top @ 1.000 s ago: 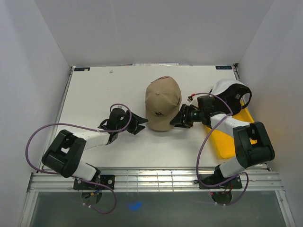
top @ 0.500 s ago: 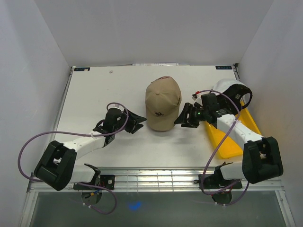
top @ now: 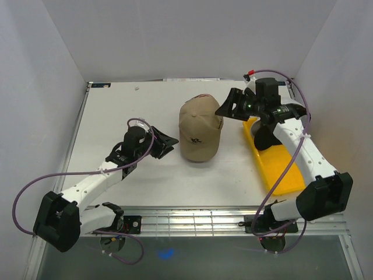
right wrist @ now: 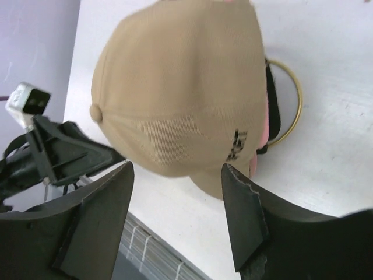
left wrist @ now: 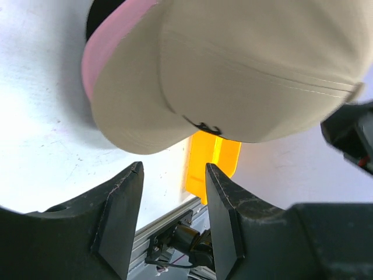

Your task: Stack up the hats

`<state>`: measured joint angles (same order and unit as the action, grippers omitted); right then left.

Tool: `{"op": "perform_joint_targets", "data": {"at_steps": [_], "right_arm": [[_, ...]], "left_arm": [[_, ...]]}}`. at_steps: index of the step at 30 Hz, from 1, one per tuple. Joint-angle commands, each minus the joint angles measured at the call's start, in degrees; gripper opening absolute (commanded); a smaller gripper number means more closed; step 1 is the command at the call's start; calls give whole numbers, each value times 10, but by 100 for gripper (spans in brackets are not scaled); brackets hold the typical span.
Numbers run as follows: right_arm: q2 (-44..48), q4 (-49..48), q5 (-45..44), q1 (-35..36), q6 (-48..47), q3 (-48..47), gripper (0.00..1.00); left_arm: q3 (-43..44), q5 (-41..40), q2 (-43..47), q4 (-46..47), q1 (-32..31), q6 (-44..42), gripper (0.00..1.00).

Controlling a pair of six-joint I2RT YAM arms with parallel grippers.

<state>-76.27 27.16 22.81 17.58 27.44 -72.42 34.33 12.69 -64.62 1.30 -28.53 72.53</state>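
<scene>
- The tan cap [top: 201, 128] sits in the middle of the white tabletop [top: 116, 111], its brim pointing toward the bottom of the frame and dark stitching on its front.
- It is on top of other hats. In the left wrist view the brim of a pink cap [left wrist: 108, 44] pokes out beneath it at the upper left, with a bit of black cap [left wrist: 100, 14] behind that.
- In the right wrist view a gold wire loop [right wrist: 296, 108] lies on the tabletop at the right of the stack, partly under it.
- Left jaws: parted fairly wide and holding nothing. The two dark fingers [left wrist: 119, 216] frame open tabletop just left of the tan brim, near it but apart from it.
- Right jaws: spread wide and holding nothing. In the overhead view they hang at the upper right of the tan crown. The right wrist camera sees the crown beyond its fingertips, wider than the gap between them, with no contact visible.
- A yellow tray [top: 285, 175] lies at the right of the tabletop, well apart from the stack and partly covered by the right arm [top: 303, 146].
</scene>
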Motion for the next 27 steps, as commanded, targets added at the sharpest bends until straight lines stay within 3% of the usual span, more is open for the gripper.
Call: {"op": "perform_joint_targets", "data": {"at_steps": [1,6,14,21,27], "right_arm": [[-70,20,-47,7,-35,-93,69],[-162,20,-80,7,-56,-180,77],[-262,39,-87,9,-58,-295,77],[-270,9,-84,14,-53,-238,53],[-281,-10,-83,23,-56,-194,34]], "left_arm": [[68,-24,27,-74,-5,-60,56],[156,-41,7,-134,-14,-112,57],[277,-68,-60,-169,-32,-158,57],[379,-102,-151,-194,-42,-187,57],[411,-118,-196,-205,-57,-198,56]]}}
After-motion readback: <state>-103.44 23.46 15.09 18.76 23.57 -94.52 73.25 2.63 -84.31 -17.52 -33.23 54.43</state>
